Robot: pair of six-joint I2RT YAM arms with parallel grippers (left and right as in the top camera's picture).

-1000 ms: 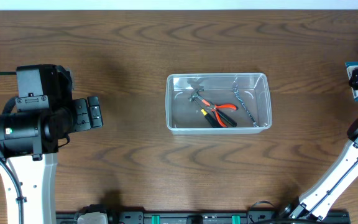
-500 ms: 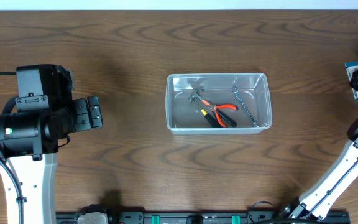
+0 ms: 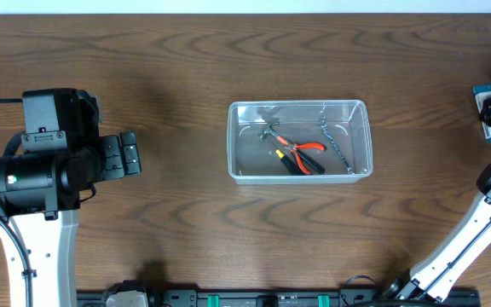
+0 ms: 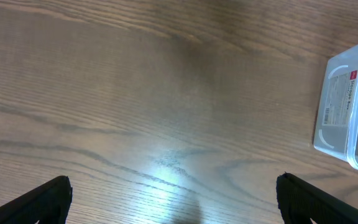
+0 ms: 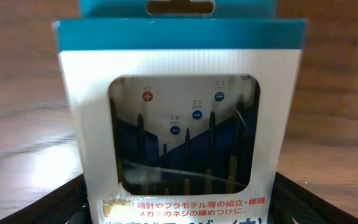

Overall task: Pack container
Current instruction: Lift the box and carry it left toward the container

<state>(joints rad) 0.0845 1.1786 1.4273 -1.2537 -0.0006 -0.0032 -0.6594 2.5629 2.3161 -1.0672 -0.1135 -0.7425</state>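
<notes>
Right gripper (image 5: 180,177): positioned at the far right edge of the table (image 3: 186,230), well apart from the container, holding a small blue-and-white box (image 5: 179,81). Jaws stand wide, with one dark finger beside each lower corner of the box. The pads press its sides. The wide setting matches the box's full width and is the grip holding it.

Blue-and-white box: carded pack with a window showing a row of slim precision screwdrivers. It is held between the right gripper's fingers, face to the camera, hang-tab at the top of the wrist view. Judged the next item to be packed.

Container (image 3: 297,105): clear rectangular tub at table centre, open top up, set between the two arms so that either can reach it. It holds red-handled pliers (image 3: 307,153), a thin metal chain (image 3: 337,145) and a small tool too blurred to name.

Left gripper (image 4: 173,186): jaws spread with nothing between them, hanging over bare wood to the left of the tub. Judged parked clear of the work.
</notes>
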